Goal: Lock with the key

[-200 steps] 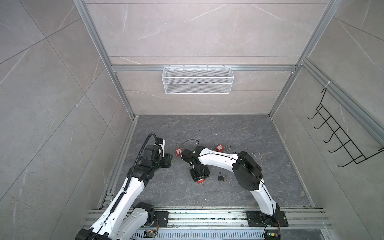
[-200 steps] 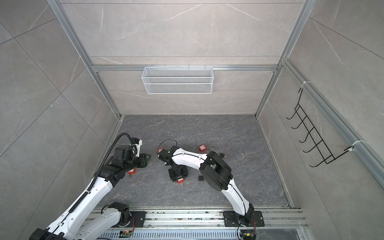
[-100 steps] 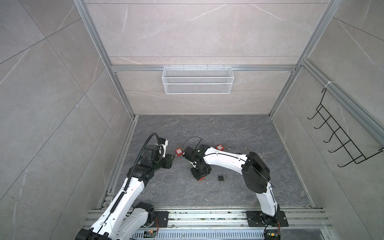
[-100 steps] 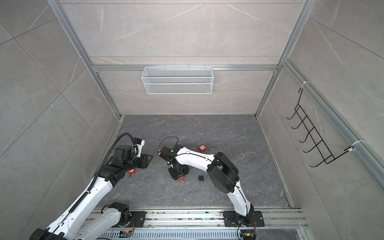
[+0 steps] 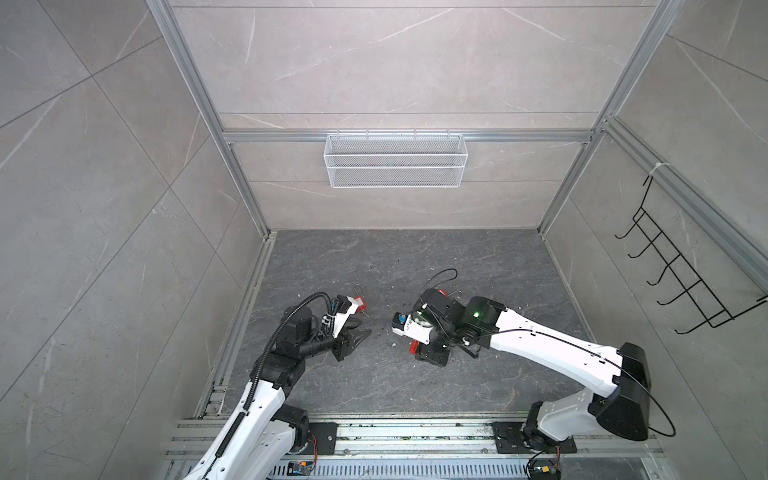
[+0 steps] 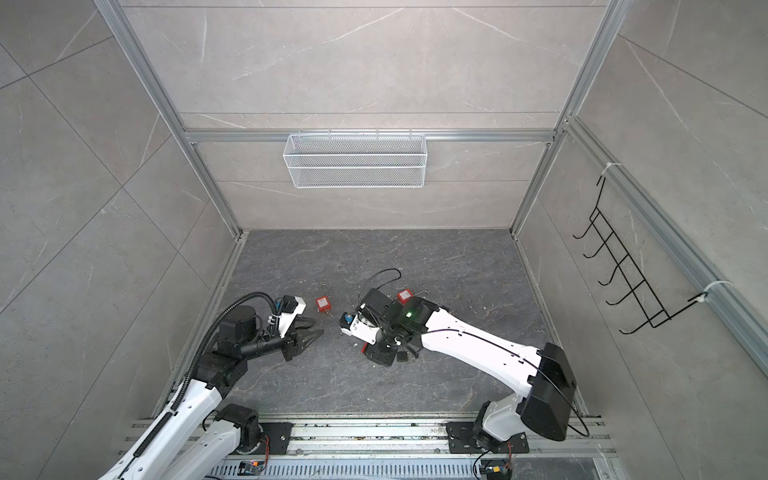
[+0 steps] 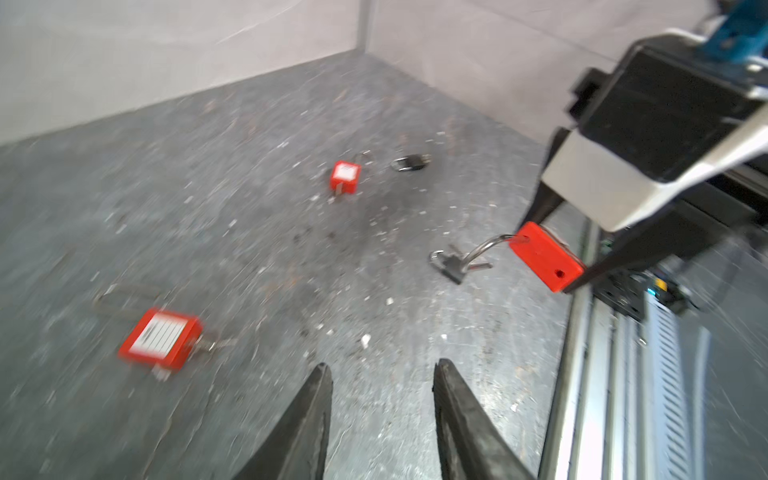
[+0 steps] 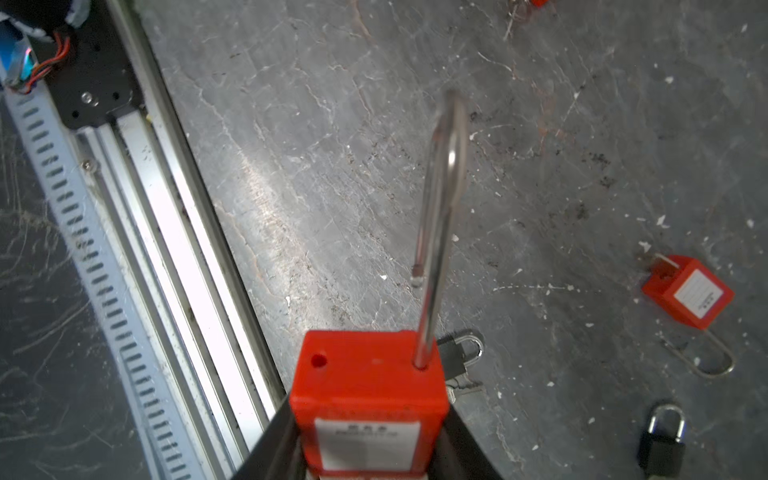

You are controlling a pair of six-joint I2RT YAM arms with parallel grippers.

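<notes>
Red padlocks (image 7: 160, 338) on grey floor (image 7: 249, 249)

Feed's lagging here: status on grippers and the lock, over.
Left gripper open, empty. Right gripper shut on red padlock, shackle open. Spare red padlock and small black padlock on floor, clear of both.

The left arm (image 5: 266, 399) and the right arm (image 5: 540, 345) reach low toward the middle, their ends facing each other but apart. The left gripper (image 7: 382, 364) has its jaws parted and holds nothing. The right gripper (image 7: 547, 257) angles downward, clamped on a red padlock (image 8: 368, 374).
</notes>
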